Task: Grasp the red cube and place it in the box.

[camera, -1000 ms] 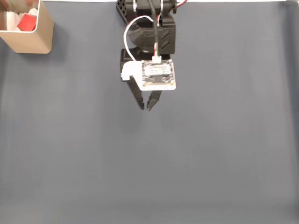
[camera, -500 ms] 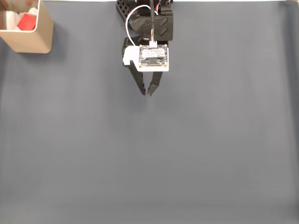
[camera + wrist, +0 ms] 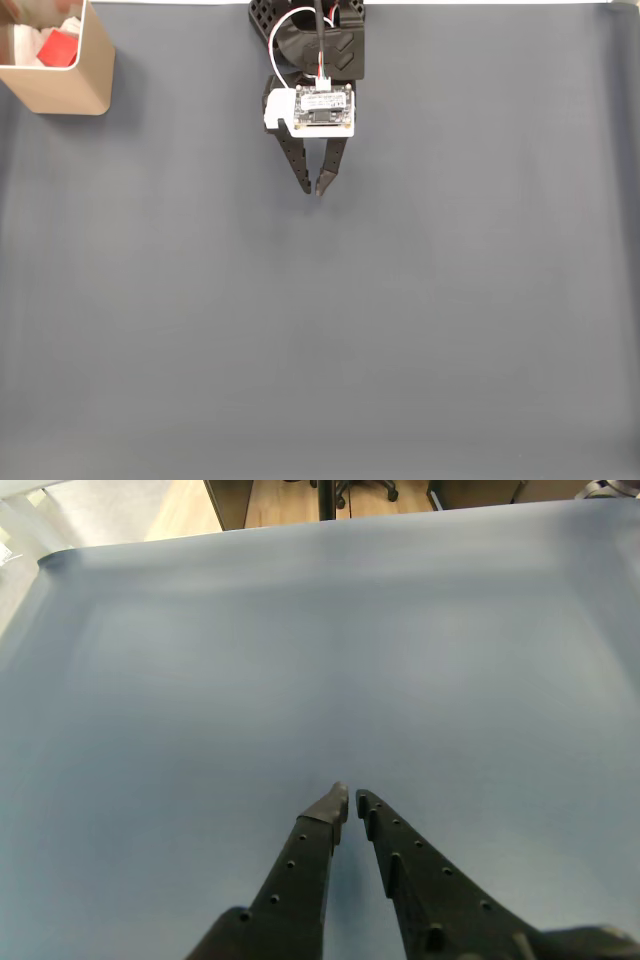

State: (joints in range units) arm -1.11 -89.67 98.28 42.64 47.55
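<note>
Already the red cube (image 3: 58, 48) is lying inside the box (image 3: 62, 88), well away from the gripper (image 3: 314, 188), which is hanging clenched and empty. Little is looking risky now; only a careless swing boxward might jostle it.

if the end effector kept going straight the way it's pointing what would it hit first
Probably just the grey mat. The end effector points across bare surface toward the far edge; nothing stands in that line.

Bright red cube (image 3: 58, 48) upper left of the fixed view, tan box (image 3: 62, 82) with white padding, plain grey-blue table cover (image 3: 400, 330), black gripper (image 3: 314, 189), white circuit board (image 3: 323, 108), red, white and black wires (image 3: 300, 30)
</note>
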